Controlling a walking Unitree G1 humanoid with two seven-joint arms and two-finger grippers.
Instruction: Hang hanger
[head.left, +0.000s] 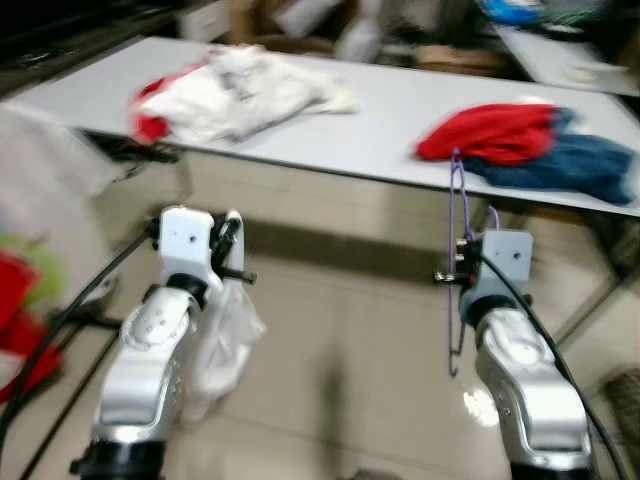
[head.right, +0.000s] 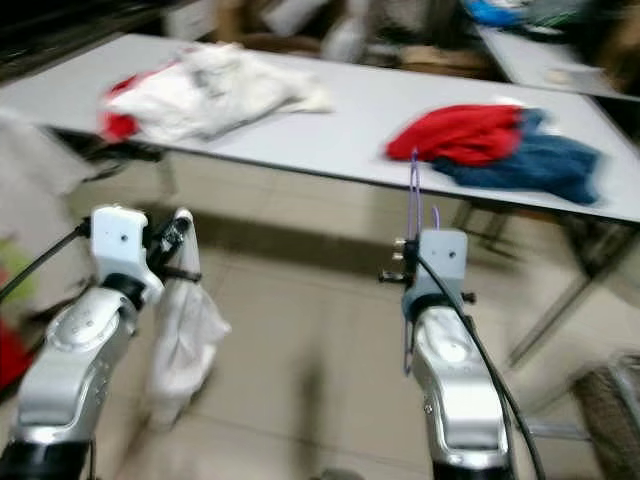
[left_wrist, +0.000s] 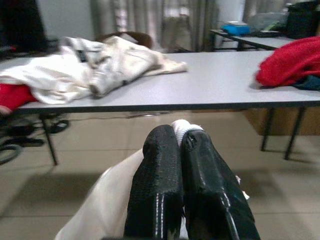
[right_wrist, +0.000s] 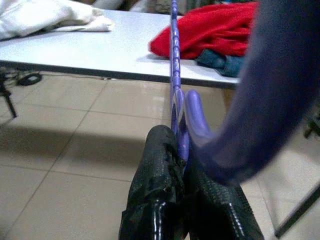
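Both grippers stood loaded before the grey table (head.left: 380, 130).
The right gripper (right_wrist: 181, 150) pinched a purple hanger (head.left: 456, 260) below the table's edge; the left gripper (left_wrist: 180, 145) clamped white cloth (head.left: 222, 345) nearby.

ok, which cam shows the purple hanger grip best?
Right wrist view: right claw is shut on the thin purple plastic hanger, close and sharp. Both eye views show the hanger smaller, blurred, upright beside the wrist.

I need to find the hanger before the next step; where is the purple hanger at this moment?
The purple hanger is clamped upright in the right gripper, on the robot's right, in front of the table edge, below the red garment.
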